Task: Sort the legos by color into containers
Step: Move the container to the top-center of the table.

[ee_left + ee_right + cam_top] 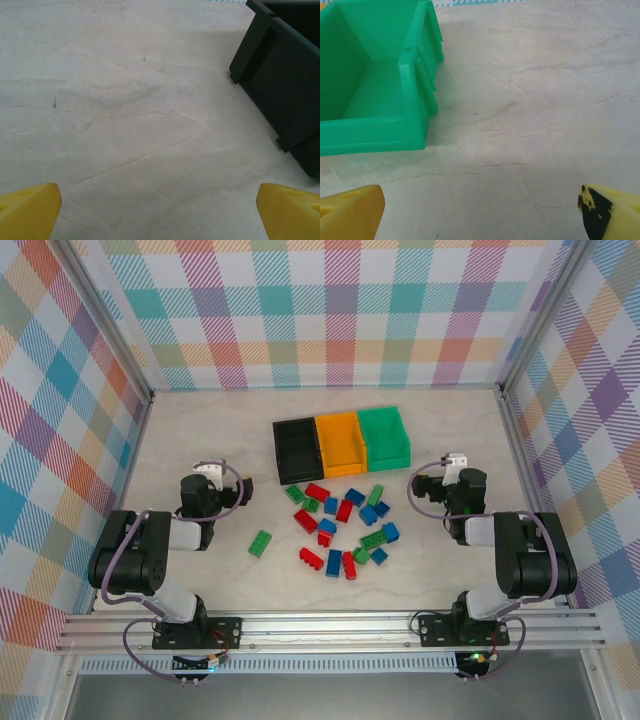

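Centrally, legos (344, 510) between left tool (243, 490) and right tool (418, 488), both spread apart.

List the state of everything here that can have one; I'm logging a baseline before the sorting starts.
Black bin, empty.
Orange bin, empty.
Green bin, empty.
Bricks, loose on the table in front of the bins, colours mixed.
Lone green brick, lying apart, left of the pile.
Left gripper, open, holding nothing.
Right gripper, open, holding nothing.
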